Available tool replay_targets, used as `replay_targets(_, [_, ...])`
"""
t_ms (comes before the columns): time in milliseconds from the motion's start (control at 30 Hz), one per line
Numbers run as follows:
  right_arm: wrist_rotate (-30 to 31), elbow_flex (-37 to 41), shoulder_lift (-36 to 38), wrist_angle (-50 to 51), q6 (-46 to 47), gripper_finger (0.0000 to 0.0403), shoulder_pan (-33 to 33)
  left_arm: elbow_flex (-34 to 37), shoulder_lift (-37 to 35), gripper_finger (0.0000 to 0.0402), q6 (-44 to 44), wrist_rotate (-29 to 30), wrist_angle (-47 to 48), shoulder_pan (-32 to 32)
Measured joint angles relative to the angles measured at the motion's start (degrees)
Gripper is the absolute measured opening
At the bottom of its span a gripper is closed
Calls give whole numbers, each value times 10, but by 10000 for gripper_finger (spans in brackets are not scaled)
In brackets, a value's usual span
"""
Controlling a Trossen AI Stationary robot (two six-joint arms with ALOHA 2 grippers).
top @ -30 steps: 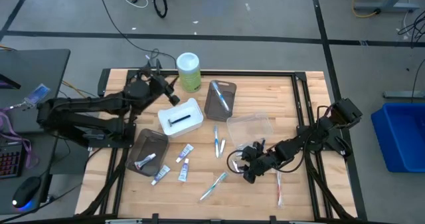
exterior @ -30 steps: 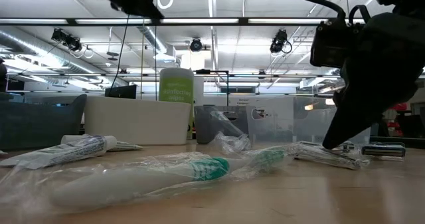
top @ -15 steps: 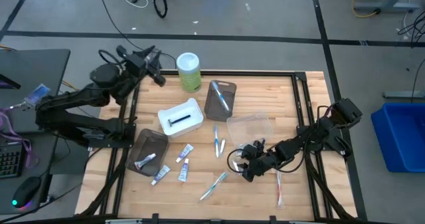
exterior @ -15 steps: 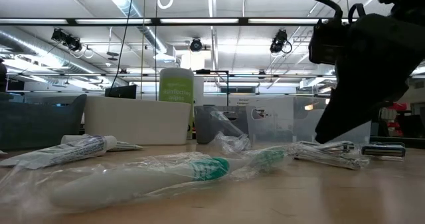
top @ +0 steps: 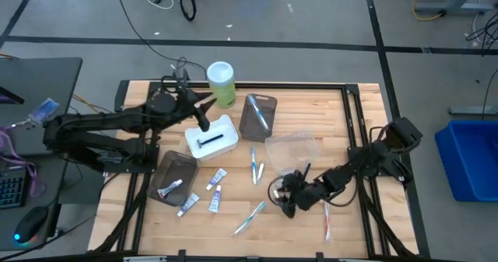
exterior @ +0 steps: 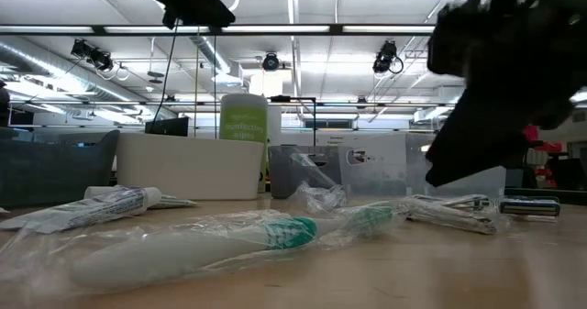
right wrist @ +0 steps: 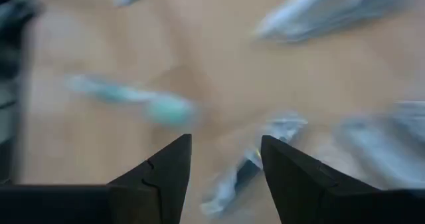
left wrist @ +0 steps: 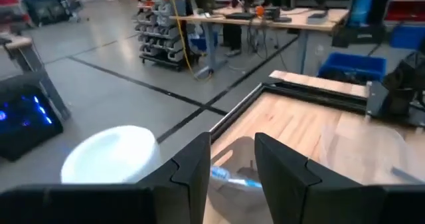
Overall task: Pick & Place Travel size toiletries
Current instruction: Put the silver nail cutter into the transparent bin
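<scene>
The toiletries lie scattered on the wooden table: white mini tubes (top: 216, 178), (top: 215, 202), wrapped toothbrushes (top: 250, 217), (top: 254, 165), (top: 327, 219). A dark razor (top: 210, 140) lies in the white tray (top: 226, 126). One tube (top: 171, 188) lies in the brown tray, and a toothbrush (top: 259, 118) in the grey tray. My left gripper (top: 203, 116) hovers open over the white tray's far-left part. My right gripper (top: 284, 200) is open, low over the table between two toothbrushes, holding nothing; its wrist view shows a blurred toothbrush (right wrist: 163, 108) below it.
A tall green canister with a pale lid (top: 221, 83) stands at the far edge, just beside my left arm. A clear tray (top: 292, 147) sits right of centre, close to my right arm. Bare wood shows along the near edge and at the far right.
My left arm swung up and back past the table's far-left corner, then returned over the white tray. My right gripper moved slightly toward the near edge and rose a little; it is blurred by motion now. Nothing on the table has moved.
</scene>
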State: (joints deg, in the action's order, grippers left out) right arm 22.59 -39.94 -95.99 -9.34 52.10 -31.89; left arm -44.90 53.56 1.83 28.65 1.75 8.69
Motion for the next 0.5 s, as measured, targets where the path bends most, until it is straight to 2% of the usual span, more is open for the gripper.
replay_targets(33, [0, -1, -1, 0, -11, 190, -5, 3, -1, 128, 6, -6, 2, 0])
replay_targets(233, [112, 0, -22, 22, -18, 182, -12, 11, -2, 128, 28, -60, -24, -15])
replay_targets(400, [101, -43, -66, 24, -53, 178, -16, 11, -2, 128, 35, -60, -46, -35])
replay_targets(500, [82, -94, -96, 82, -77, 179, -15, 11, -2, 128, 33, -60, -59, -43])
